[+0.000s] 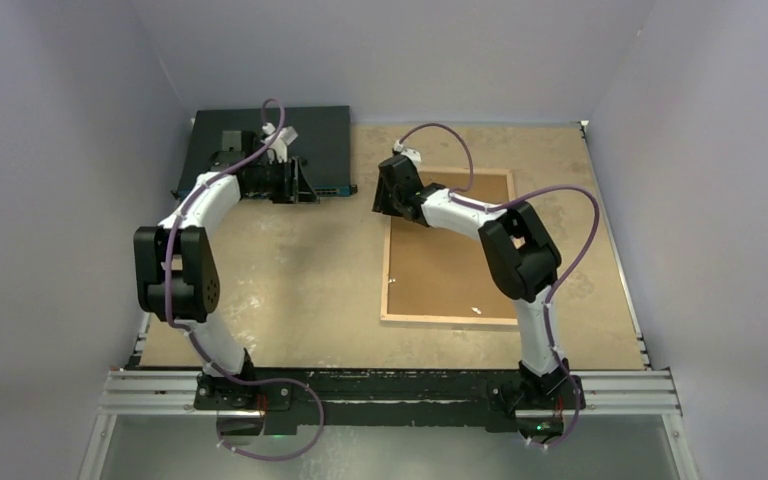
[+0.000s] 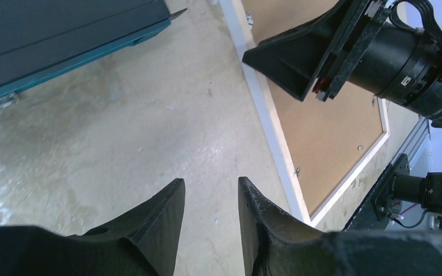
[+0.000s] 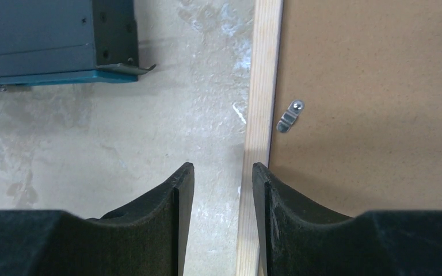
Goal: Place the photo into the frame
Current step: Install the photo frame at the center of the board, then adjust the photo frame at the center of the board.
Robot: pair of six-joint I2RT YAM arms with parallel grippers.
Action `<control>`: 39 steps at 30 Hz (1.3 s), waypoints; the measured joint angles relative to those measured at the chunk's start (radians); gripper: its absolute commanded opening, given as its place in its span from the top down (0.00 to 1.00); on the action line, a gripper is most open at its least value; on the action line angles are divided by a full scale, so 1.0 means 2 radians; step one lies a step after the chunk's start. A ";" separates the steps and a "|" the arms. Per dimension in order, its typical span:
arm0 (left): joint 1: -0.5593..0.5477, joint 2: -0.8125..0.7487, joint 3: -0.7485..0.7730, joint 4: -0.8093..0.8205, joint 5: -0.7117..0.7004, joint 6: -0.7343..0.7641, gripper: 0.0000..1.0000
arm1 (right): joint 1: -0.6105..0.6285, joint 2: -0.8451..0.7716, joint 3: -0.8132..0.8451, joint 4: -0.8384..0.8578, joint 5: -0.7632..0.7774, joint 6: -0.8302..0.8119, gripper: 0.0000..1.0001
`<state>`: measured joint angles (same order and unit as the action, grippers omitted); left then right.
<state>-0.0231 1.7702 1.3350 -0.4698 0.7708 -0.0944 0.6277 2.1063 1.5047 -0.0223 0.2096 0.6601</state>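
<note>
The frame [image 1: 384,285] lies face down on the table at centre right, its light wood rim [image 3: 262,86] around a brown backing board [image 1: 440,270]. Small metal clips [image 3: 288,117] sit along the board's edge. My right gripper [image 1: 387,195] hovers over the frame's far-left corner, open. In the right wrist view its fingertips [image 3: 221,167] straddle the left rim without touching it. My left gripper [image 1: 305,188] is further left over bare table, open and empty [image 2: 211,181]. The left wrist view also shows the frame [image 2: 270,121] and the right gripper [image 2: 288,63]. The photo is out of view.
A dark teal flat box [image 1: 260,130] lies at the back left, close behind the left gripper, and shows in both wrist views [image 2: 63,34] [image 3: 40,40]. Grey walls close in the table on three sides. The arms' mounting rail [image 1: 390,385] runs along the near edge.
</note>
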 measured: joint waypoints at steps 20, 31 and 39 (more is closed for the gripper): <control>0.035 -0.046 -0.037 -0.049 0.003 0.037 0.63 | 0.031 0.036 0.047 -0.056 0.086 -0.031 0.58; 0.040 -0.053 -0.037 -0.076 -0.001 0.067 0.63 | 0.041 0.039 0.051 -0.064 0.111 -0.052 0.91; 0.046 -0.072 -0.034 -0.104 -0.009 0.085 0.63 | 0.096 0.021 0.016 -0.031 0.078 -0.136 1.00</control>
<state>0.0681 1.6260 1.2678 -0.6785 0.7528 0.0765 0.8200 2.1490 1.5372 -0.0841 0.3653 0.3874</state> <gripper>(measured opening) 0.368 0.203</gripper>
